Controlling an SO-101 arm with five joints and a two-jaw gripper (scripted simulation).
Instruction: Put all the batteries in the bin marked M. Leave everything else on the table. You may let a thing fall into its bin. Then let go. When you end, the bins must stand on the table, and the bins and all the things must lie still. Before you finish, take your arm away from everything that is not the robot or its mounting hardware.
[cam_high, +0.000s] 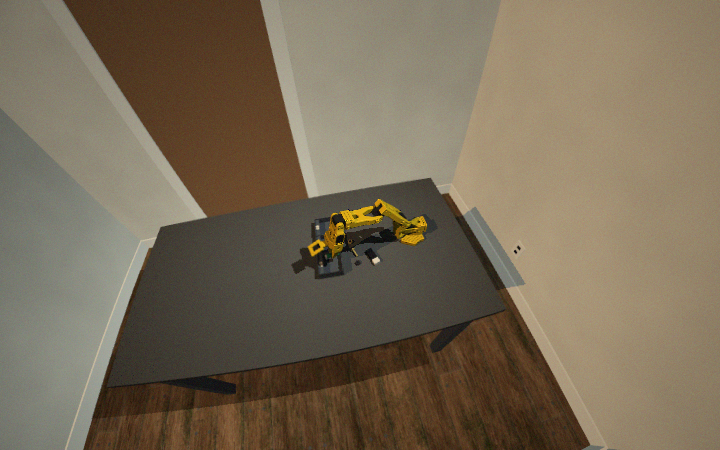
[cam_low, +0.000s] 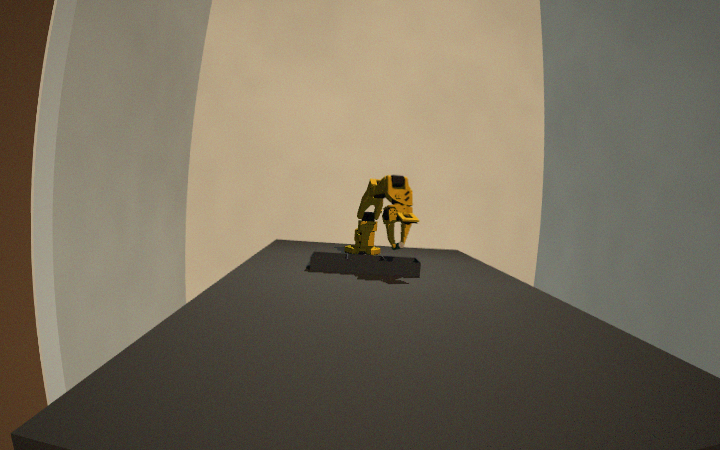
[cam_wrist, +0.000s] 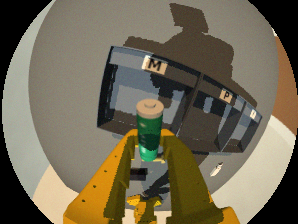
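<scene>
Dark grey table (cam_high: 223, 297) fills the middle of the top view, with bare surface across its left part. Further right stands the row of bins (cam_high: 330, 270), a low dark tray divided into compartments. In the wrist view the nearest compartment carries a tag reading M (cam_wrist: 156, 66), and this bin marked M (cam_wrist: 127, 90) takes up the left end of the row; the next tag to the right (cam_wrist: 226, 95) reads P.

The yellow arm (cam_high: 371, 212) reaches from its base (cam_high: 413, 231) on the right toward the bins, so the gripper (cam_wrist: 152, 152) hangs over the row's edge. Its fingers are pinched on a green battery (cam_wrist: 149, 129) with a pale cap, which stands upright between them, the cap pointing at the M compartment. From the wrist view the battery appears in front of that bin's near wall; whether it is already above the opening I cannot tell.

Right of the bins, on the table, lie a small dark round thing (cam_high: 357, 262) and a small black-and-white block (cam_high: 373, 258), just beside each other and apart from the tray.
</scene>
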